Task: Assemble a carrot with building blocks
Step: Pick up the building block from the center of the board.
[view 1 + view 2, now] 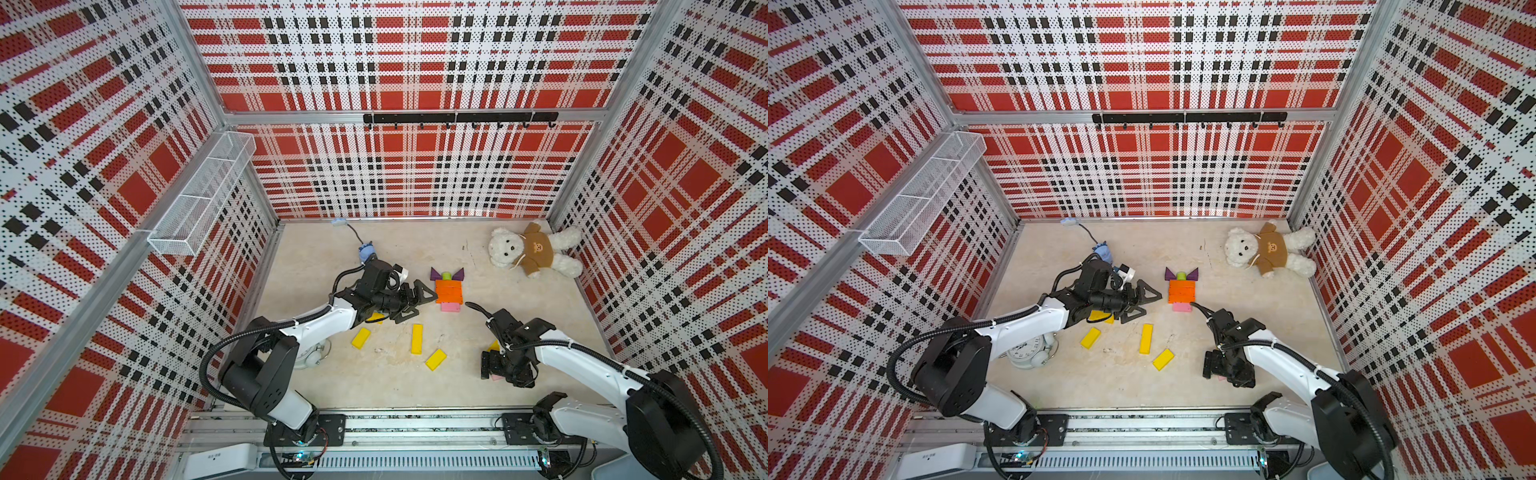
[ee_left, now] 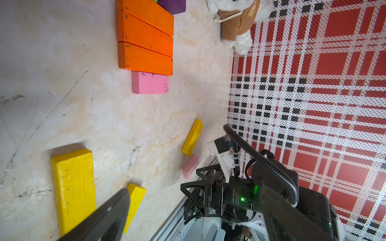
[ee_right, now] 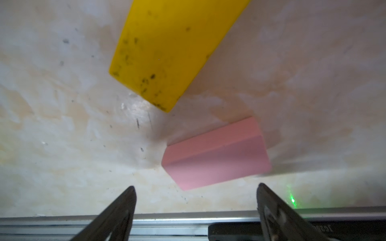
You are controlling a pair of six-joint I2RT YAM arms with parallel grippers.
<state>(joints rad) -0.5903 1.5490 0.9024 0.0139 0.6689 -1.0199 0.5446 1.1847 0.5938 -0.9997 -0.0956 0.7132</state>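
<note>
In both top views the building blocks form a figure mid-table: purple triangles [image 1: 436,274] flank a lime stub [image 1: 446,275] above three orange bars [image 1: 449,291] and a pink block [image 1: 450,307]. Just left of it, my left gripper [image 1: 419,305] hangs open and holds nothing. Loose yellow bars [image 1: 360,337] [image 1: 417,338] [image 1: 435,359] lie nearer the front. My right gripper [image 1: 490,365] points down, open, at the front right. In the right wrist view a small pink block [image 3: 215,154] lies just ahead of its spread fingertips [image 3: 131,187], beside a yellow bar [image 3: 167,52].
A plush bear [image 1: 536,249] lies at the back right. A white alarm clock [image 1: 1030,349] sits under my left arm. A blue object on a cable [image 1: 366,251] lies behind my left gripper. A wire basket [image 1: 203,191] hangs on the left wall, and a metal rail [image 1: 415,424] edges the front.
</note>
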